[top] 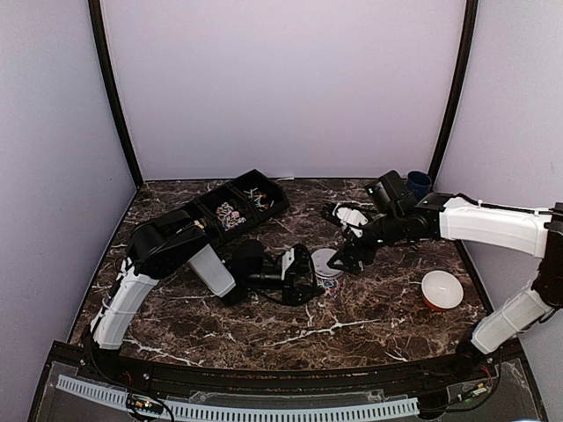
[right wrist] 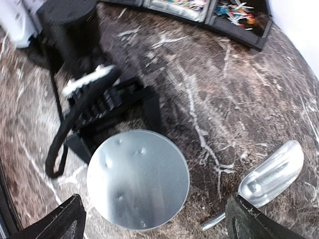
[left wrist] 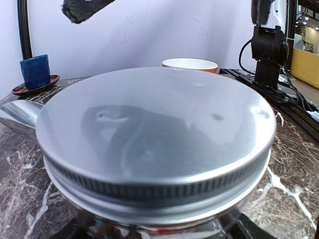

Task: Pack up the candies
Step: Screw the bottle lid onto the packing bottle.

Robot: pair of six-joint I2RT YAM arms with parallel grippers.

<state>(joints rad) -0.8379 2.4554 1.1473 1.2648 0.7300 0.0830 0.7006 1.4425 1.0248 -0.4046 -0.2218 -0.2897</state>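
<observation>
The clear round jar stands mid-table with its silver lid on. The lid fills the left wrist view, and coloured bits show dimly through the glass under it. My left gripper is shut on the jar, one finger on each side. My right gripper hangs open just above the lid, its fingertips wide apart and empty. Candies lie in the black three-compartment tray at the back left, also seen in the right wrist view.
A silver scoop lies on the table just behind the jar. An orange bowl with a white inside stands at the right. A blue cup on a dark saucer stands at the back right. Something white lies behind the jar.
</observation>
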